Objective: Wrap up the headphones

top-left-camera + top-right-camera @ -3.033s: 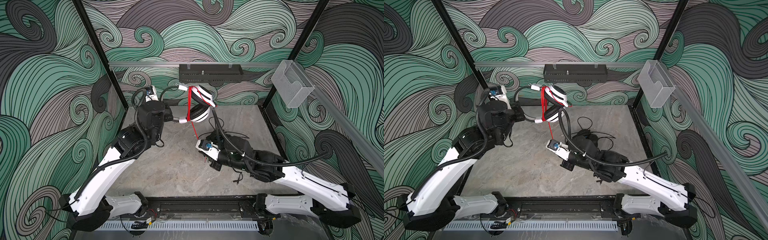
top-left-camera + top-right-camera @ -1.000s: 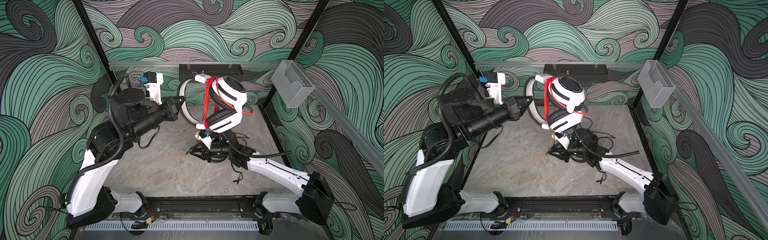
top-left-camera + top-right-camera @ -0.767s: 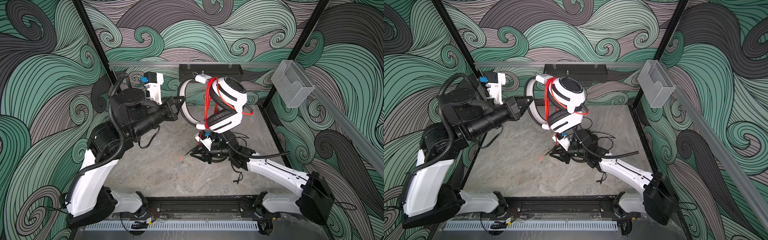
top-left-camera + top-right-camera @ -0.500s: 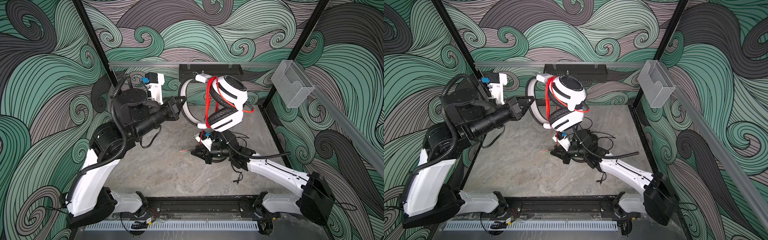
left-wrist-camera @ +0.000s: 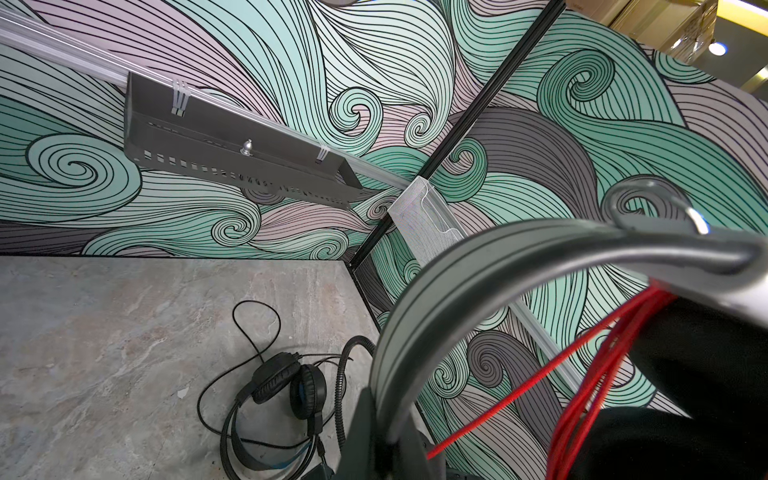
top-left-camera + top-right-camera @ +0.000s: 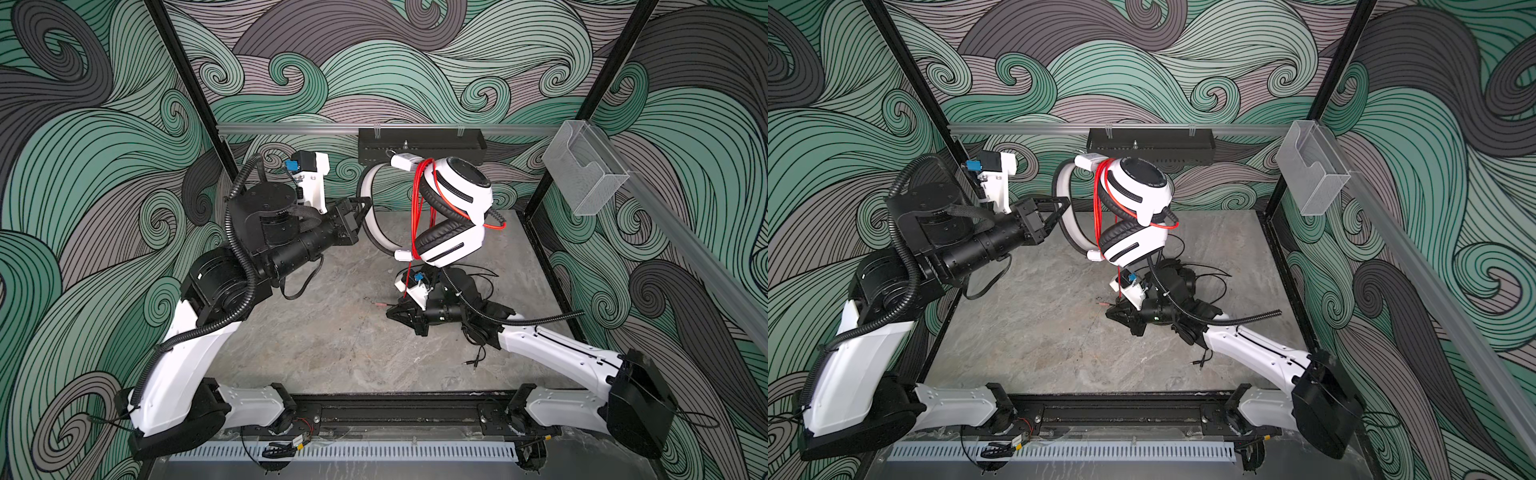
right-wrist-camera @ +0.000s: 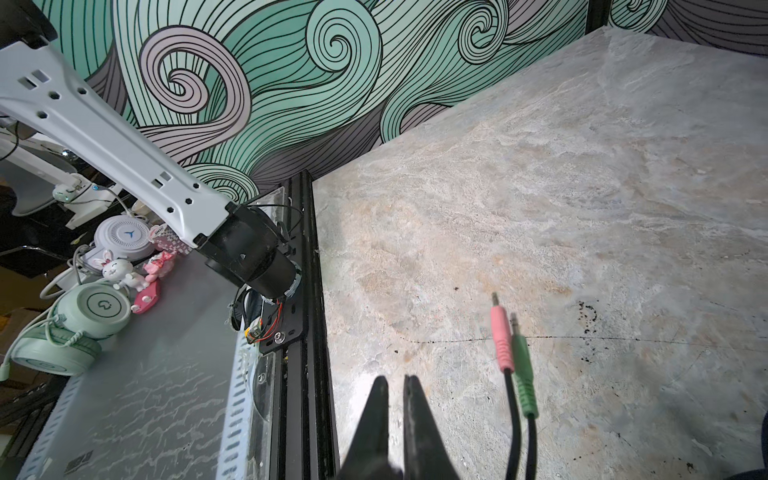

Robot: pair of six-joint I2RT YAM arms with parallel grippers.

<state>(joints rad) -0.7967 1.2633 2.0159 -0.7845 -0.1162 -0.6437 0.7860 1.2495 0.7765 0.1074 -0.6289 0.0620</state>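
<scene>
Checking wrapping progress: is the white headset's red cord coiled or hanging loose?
Mostly coiled: red cord loops hang bundled over the white headphones, held by the left gripper.

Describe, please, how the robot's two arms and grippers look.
The left arm and right arm have white shells with black joints and ribbed black conduits. Each wrist carries a white camera bracket with a blue connector. The left gripper and right gripper are black, with tapering, pointed fingers.

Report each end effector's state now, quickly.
Left end effector: closed on the white headphones, at the headband.
Right end effector: all but closed, nothing between its tips; the audio plugs are beside it.
</scene>
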